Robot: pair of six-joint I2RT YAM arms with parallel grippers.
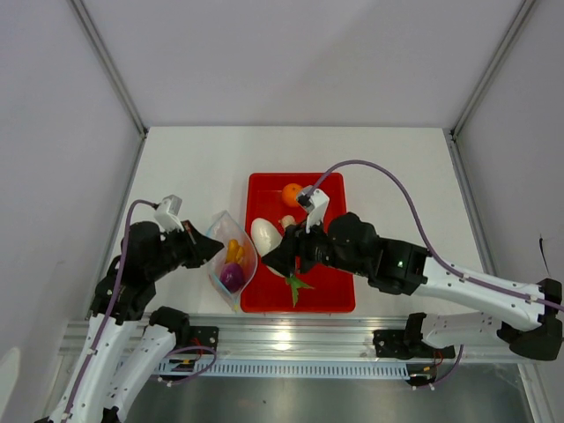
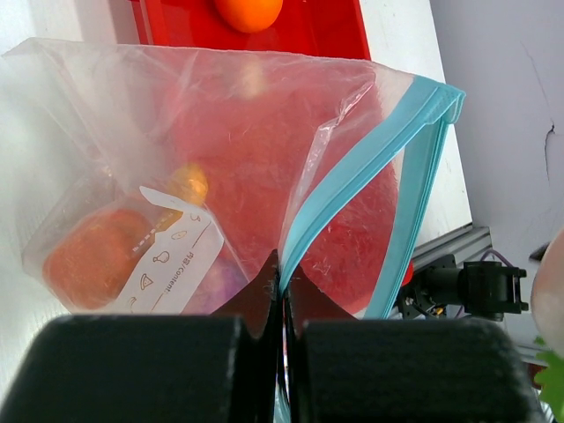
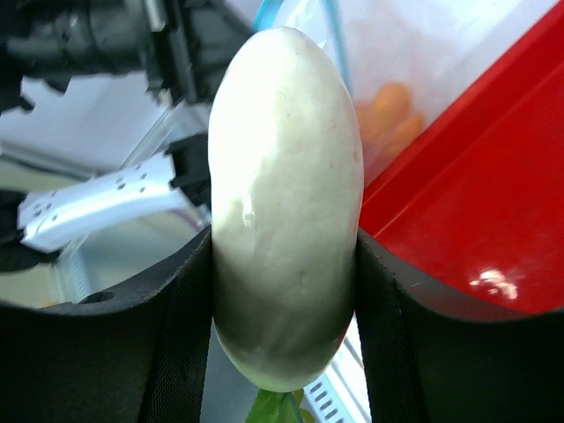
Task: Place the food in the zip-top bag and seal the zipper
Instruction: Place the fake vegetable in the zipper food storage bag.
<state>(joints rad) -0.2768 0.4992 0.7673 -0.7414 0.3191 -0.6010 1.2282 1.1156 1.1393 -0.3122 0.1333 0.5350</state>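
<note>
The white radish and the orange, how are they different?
The white radish is long and egg-shaped; the orange is round. The radish is white with green leaves; the orange is orange. The radish is pinched in the right end effector; the orange lies loose in the red tray. Both are outside the bag.

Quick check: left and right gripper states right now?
Left gripper: closed, pinching the zip-top bag at its mouth edge.
Right gripper: closed, holding the white radish.
</note>
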